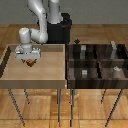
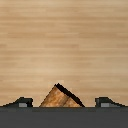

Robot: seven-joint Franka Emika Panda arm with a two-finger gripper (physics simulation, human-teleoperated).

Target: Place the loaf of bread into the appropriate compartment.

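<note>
The loaf of bread [image 1: 31, 62] is a tiny brown lump on the light wooden tray [image 1: 45, 75], near its far corner at the exterior view's left. My gripper [image 1: 30, 58] hangs right over it, fingers pointing down. In the wrist view the loaf [image 2: 61, 97] sits between my two fingertips [image 2: 22, 102], with a gap on each side. The gripper [image 2: 65, 103] is open, and the jaws straddle the loaf without touching it.
A dark divided box [image 1: 97, 65] with several compartments stands at the exterior view's right, beside the tray. Small grey cubes [image 1: 84, 73] lie in some compartments. The robot's black base [image 1: 60, 30] stands behind, and the tray has a raised rim [image 1: 64, 62].
</note>
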